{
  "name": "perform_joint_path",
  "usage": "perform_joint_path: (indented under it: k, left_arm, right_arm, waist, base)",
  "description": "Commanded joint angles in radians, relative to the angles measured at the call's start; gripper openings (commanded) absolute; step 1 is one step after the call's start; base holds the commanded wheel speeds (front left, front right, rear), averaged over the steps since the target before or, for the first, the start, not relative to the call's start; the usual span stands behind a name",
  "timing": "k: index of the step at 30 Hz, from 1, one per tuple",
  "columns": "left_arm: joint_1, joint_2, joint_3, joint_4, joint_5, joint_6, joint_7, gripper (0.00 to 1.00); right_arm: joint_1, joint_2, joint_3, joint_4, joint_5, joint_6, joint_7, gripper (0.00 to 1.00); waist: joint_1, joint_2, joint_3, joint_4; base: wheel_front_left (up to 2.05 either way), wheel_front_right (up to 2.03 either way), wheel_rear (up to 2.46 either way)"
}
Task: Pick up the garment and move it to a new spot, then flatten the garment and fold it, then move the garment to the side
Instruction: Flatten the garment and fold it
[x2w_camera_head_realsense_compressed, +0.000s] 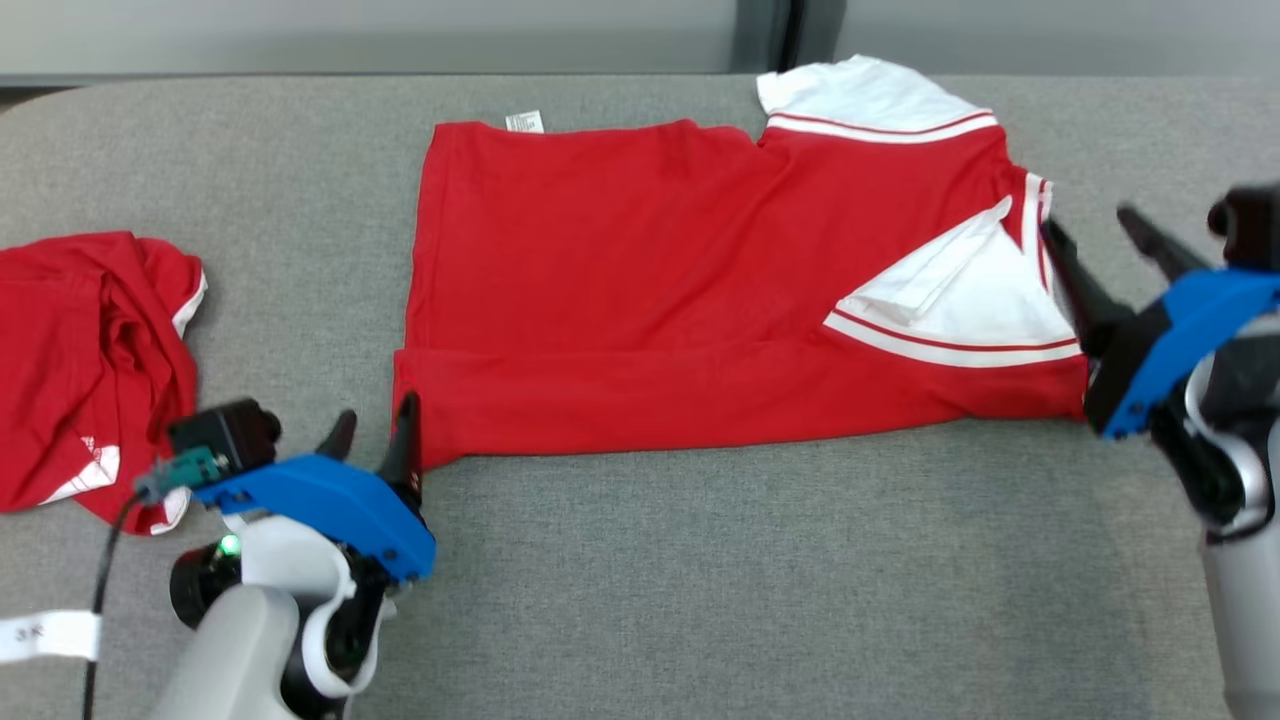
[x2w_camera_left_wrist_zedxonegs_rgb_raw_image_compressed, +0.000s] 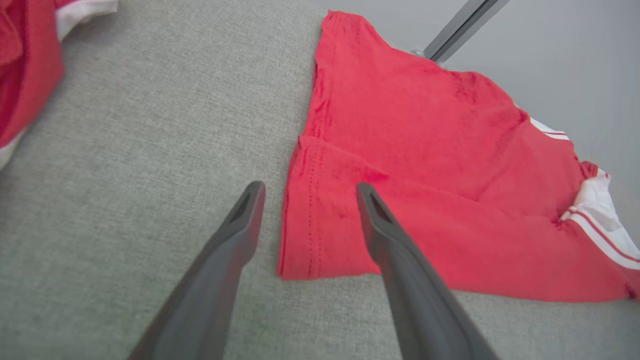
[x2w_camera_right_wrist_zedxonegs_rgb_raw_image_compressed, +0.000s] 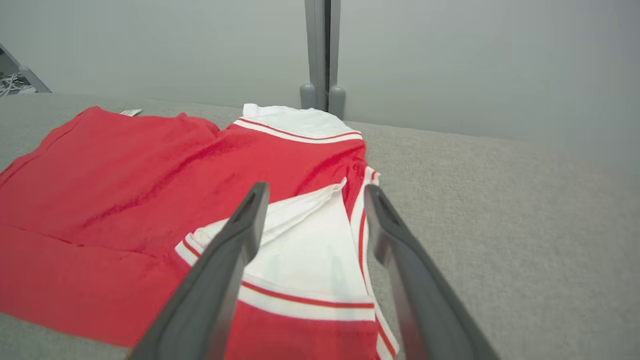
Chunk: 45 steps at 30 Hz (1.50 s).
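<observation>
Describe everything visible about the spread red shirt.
The red shirt looks like thin knit cloth, with white sleeves trimmed in red stripes. It lies flat on the grey table, its near edge folded over as a strip, one sleeve folded onto the body, a white label at the far edge. The open left tool straddles its near hem corner; the open right tool hovers by the sleeve end.

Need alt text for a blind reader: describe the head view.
A partly folded red-and-white shirt lies on a grey table, the left gripper and right gripper open at its ends. A crumpled red garment lies further left.
</observation>
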<state>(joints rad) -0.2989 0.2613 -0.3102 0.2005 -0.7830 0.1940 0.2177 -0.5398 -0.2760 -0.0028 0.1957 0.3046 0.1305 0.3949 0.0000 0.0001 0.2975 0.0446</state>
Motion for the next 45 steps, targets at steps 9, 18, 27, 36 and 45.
perform_joint_path:
  k: [9,18,27,36,45]
  left_arm:
    - [0.029,0.009,-0.053,0.044,0.064,0.014,-0.028,1.00]
    - [-0.027,0.006,-0.114,0.161,0.113,0.018,0.010,0.05]
    - [-0.027,-0.012,-0.147,0.212,0.109,-0.008,0.012,0.00]
    - [-0.011,-0.002,-0.125,0.173,0.106,-0.002,-0.045,0.00]
    - [0.129,0.068,-0.078,-0.053,0.069,0.081,0.020,0.00]
  right_arm:
    - [0.180,0.103,-0.146,-0.070,-0.074,0.001,0.087,1.00]
    - [0.166,0.188,-0.236,-0.007,-0.159,0.001,0.052,1.00]
    - [0.128,0.223,-0.282,0.124,-0.229,0.001,0.095,1.00]
    - [0.186,0.224,-0.247,0.029,-0.186,0.001,0.072,0.00]
    - [0.381,0.224,-0.232,-0.202,-0.102,0.001,0.177,0.00]
  waist:
    - [0.0000,-0.0001,-0.001,-0.019]
    - [0.0000,-0.0001,0.054,-0.025]
    - [0.0000,-0.0001,0.081,-0.017]
    - [0.0000,-0.0001,0.045,-0.037]
    - [0.0000,-0.0001,-0.017,-0.089]
  base:
    - [0.00,0.00,0.00]
    - [0.00,0.00,0.00]
    - [0.00,0.00,0.00]
    - [0.00,0.00,0.00]
    - [0.00,0.00,0.00]
